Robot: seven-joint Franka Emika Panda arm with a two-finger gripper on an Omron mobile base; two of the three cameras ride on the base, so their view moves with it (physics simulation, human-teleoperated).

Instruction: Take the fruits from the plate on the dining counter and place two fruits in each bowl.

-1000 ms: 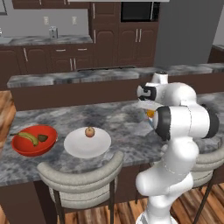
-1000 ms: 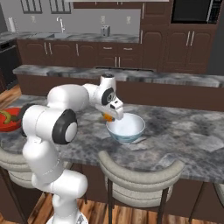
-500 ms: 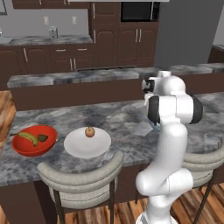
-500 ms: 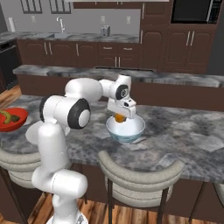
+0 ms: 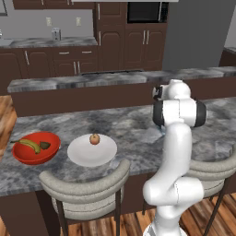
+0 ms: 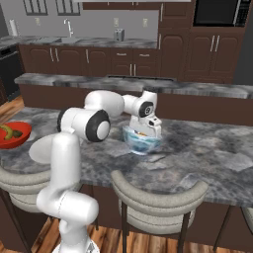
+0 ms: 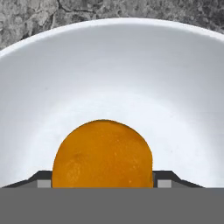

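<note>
The gripper (image 7: 103, 183) is clamped on the orange (image 7: 103, 153), low inside the white-blue bowl (image 6: 142, 141) on the dining counter (image 6: 207, 153). Far to the left, the red bowl (image 5: 36, 147) holds the banana (image 5: 30, 144) and green fruit (image 5: 44, 145). The apple (image 5: 94, 138) sits on the plate (image 5: 92, 150). Releasing the orange and moving the apple appear to be left.

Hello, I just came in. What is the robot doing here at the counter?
The robot is sorting fruits from a plate into two bowls. Right now its pincer holds the orange low inside the white-blue bowl, not yet released. The red bowl already has the banana and the small dark green fruit. The apple is still on the white plate on the dining counter.
</note>
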